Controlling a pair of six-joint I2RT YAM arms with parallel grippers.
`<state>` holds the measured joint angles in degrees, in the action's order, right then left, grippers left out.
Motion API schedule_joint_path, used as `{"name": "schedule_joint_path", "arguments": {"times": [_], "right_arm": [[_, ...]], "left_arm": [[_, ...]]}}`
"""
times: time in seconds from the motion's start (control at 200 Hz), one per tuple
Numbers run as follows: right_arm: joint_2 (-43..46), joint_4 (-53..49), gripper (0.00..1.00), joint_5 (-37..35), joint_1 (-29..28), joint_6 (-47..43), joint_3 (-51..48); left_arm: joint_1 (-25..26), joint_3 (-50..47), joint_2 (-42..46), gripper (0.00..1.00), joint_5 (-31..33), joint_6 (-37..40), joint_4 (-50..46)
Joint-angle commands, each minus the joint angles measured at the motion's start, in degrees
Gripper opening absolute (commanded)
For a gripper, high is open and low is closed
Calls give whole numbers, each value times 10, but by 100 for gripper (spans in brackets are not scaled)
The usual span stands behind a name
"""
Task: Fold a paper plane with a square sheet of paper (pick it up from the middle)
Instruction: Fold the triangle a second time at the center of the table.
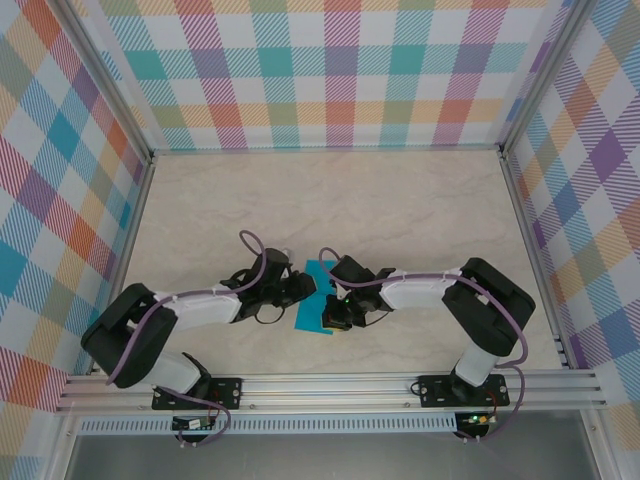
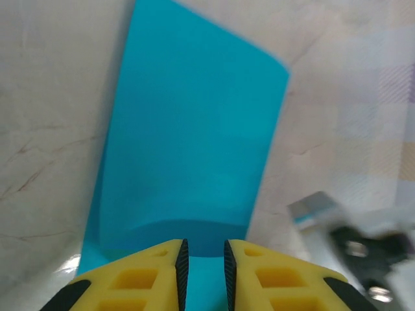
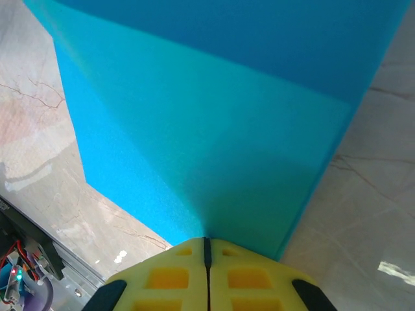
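Right pincer (image 3: 207,242) pinches the paper sheet (image 3: 194,129), hiding its near edge.

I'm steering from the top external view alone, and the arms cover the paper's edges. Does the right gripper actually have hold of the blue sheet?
Observer: Yes. In the right wrist view the right gripper is shut, with the square sheet of paper pinched between its fingers.
Operator: And the left one?
Observer: In the left wrist view the left gripper has its fingers a narrow gap apart, with teal paper showing in the gap. I cannot tell whether they touch it.
Operator: Is the sheet flat?
Observer: No, the right wrist view shows a fold line across it.
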<state>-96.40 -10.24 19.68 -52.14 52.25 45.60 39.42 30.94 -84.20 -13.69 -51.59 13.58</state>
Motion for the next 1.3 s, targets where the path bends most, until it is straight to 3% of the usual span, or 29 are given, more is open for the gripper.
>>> {"name": "schedule_joint_path", "arguments": {"times": [0.0, 0.285, 0.66, 0.94, 1.295], "right_arm": [[16, -19, 7, -7, -2, -3, 2], [34, 20, 10, 6, -2, 4, 26], [-48, 38, 10, -31, 4, 17, 61], [-43, 111, 12, 17, 14, 43, -20], [6, 126, 14, 38, 15, 47, -79]], "left_arm": [[4, 18, -40, 23, -7, -1, 21], [7, 9, -82, 20, 19, -12, 9], [12, 14, -82, 20, 14, -11, 8], [13, 8, -81, 19, 32, -19, -4], [12, -8, -77, 18, 49, -34, -4]]}}
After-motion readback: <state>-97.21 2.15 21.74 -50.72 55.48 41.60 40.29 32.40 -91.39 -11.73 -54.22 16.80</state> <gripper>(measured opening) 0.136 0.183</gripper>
